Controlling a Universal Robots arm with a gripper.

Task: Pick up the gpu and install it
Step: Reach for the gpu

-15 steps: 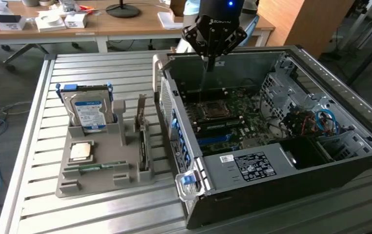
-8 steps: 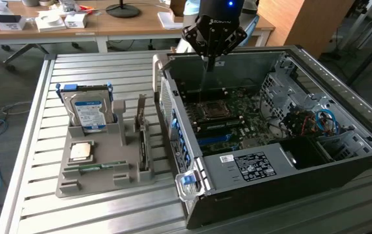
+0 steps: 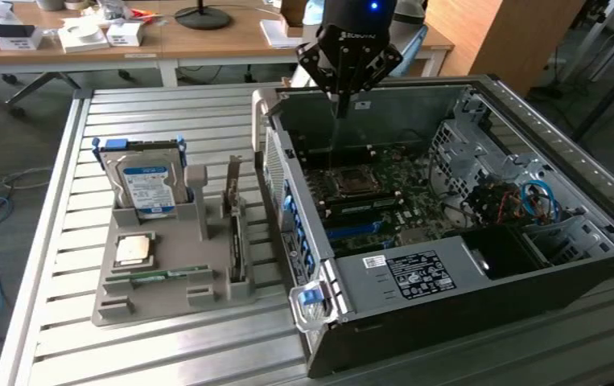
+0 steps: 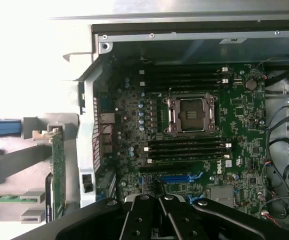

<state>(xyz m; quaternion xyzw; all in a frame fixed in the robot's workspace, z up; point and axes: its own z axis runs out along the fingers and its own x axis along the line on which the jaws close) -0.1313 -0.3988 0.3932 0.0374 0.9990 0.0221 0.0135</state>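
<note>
Item: one arm, one tool (image 3: pixel 341 109), hanging over the far end of the open computer case (image 3: pixel 393 100), above the motherboard (image 3: pixel 382 189). Tool state: fingers pressed together, nothing between them; in the wrist view the tool (image 4: pixel 160 200) sits above the blue expansion slots, with the bare processor socket (image 4: pixel 191 114) beyond it. Item: gpu (image 3: pixel 238 241), not yet picked up, standing on its edge in a slot of the grey holder tray (image 3: pixel 156 301) on the table (image 3: pixel 43 281), just outside the case's side wall. Its silver bracket (image 3: pixel 232 181) points up at the end nearer the table's far edge. Long axis: runs from the table's far edge toward its near edge, roughly parallel to that case wall. Bearing from tool: the gpu (image 4: pixel 58 175) lies toward the exterior view's left, lower down, on the other side of the wall; tool and card are well apart, not touching. Other tray contents: hard drive (image 3: pixel 148 186) upright at the far end, memory stick (image 3: pixel 162 276) lying flat toward the near end.
</note>
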